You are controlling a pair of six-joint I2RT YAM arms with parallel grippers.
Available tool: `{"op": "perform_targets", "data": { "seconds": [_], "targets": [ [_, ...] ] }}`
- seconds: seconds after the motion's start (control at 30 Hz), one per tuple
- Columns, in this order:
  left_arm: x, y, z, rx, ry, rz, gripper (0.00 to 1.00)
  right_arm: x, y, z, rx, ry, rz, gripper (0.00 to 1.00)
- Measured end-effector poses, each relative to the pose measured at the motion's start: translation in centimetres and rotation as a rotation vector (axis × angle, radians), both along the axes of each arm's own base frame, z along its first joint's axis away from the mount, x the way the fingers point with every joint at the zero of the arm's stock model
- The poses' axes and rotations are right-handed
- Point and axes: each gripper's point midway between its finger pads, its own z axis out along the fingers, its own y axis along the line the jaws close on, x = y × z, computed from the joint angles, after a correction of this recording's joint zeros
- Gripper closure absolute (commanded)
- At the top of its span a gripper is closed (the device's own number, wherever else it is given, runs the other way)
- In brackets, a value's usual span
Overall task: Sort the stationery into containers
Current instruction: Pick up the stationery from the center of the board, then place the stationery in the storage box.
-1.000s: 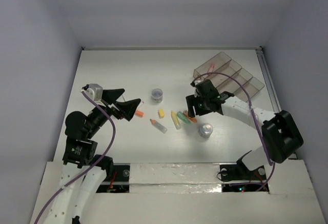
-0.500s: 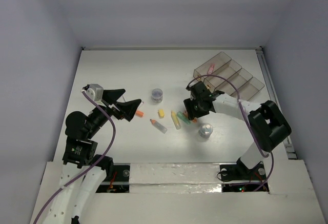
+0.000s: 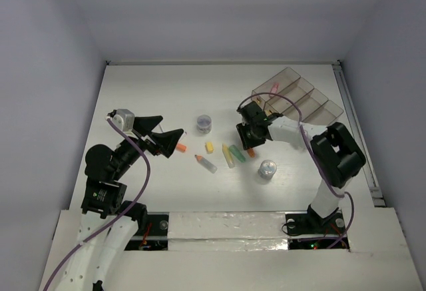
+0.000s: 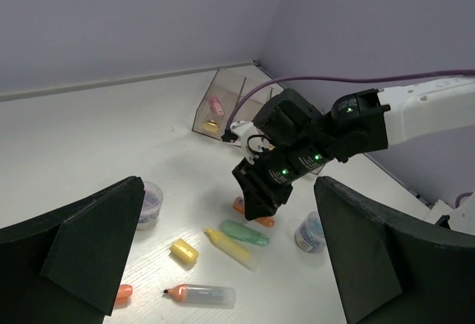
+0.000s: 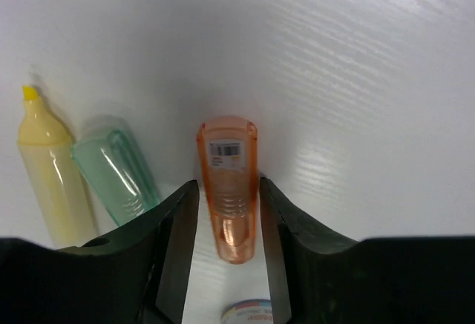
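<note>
Orange marker (image 5: 226,153): flat on bench (image 3: 153,91), lengthwise between my jaws so they meet its narrow sides;
Right end effector (image 5: 227,190): hugging it; clamped or not, I cannot tell;
Left end effector (image 3: 166,127): spread wide, idle;
Containers (image 3: 296,94): 1 o'clock from marker

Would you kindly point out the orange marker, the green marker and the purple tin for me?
orange marker (image 5: 228,190): right wrist view, ribbed middle of its barrel.
green marker (image 5: 119,172): right wrist view, middle of its body.
purple tin (image 3: 204,124): top external view, its lid.
</note>
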Motion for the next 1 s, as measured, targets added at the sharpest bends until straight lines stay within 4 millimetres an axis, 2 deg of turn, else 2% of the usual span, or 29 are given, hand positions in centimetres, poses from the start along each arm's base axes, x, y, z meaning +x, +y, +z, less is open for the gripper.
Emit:
{"op": "perform_targets", "data": {
  "seconds": [0.03, 0.1, 0.27, 0.37, 0.5, 0.6, 0.7, 0.77, 0.93, 1.0],
  "targets": [
    [0.0, 0.0, 0.0, 0.001, -0.001, 0.0, 0.01, 0.3, 0.0, 0.0, -0.006, -0.005, -0.004, 0.66],
    [0.0, 0.0, 0.0, 0.001, -0.001, 0.001, 0.01, 0.8, 0.1, 0.0, -0.011, -0.016, -0.008, 0.77],
    [0.0, 0.0, 0.0, 0.003, -0.003, 0.001, 0.01, 1.4, 0.0, 0.2, -0.021, -0.039, -0.02, 0.81],
    [0.0, 0.0, 0.0, 0.003, -0.002, 0.001, 0.01, 2.2, 0.3, 1.0, -0.015, -0.069, -0.027, 0.81],
    [0.0, 0.0, 0.0, 0.003, -0.003, 0.001, 0.01, 5.3, 1.0, 4.3, 0.019, -0.179, -0.061, 0.82],
    [0.0, 0.0, 0.0, 0.003, -0.003, 0.001, 0.01, 8.9, 1.1, 8.1, 0.098, -0.291, -0.114, 0.83],
    [0.0, 0.0, 0.0, 0.003, -0.003, 0.001, 0.01, 13.2, -1.2, 11.6, 0.175, -0.41, -0.224, 0.82],
    [0.0, 0.0, 0.0, 0.003, -0.003, 0.001, 0.01, 15.9, -3.9, 13.4, 0.214, -0.477, -0.317, 0.82],
    [0.0, 0.0, 0.0, 0.003, -0.003, 0.001, 0.01, 20.9, -10.3, 15.6, 0.301, -0.563, -0.526, 0.82],
    [0.0, 0.0, 0.0, 0.003, -0.003, 0.001, 0.01, 22.8, -12.0, 15.7, 0.326, -0.579, -0.581, 0.82]
  ]
}}
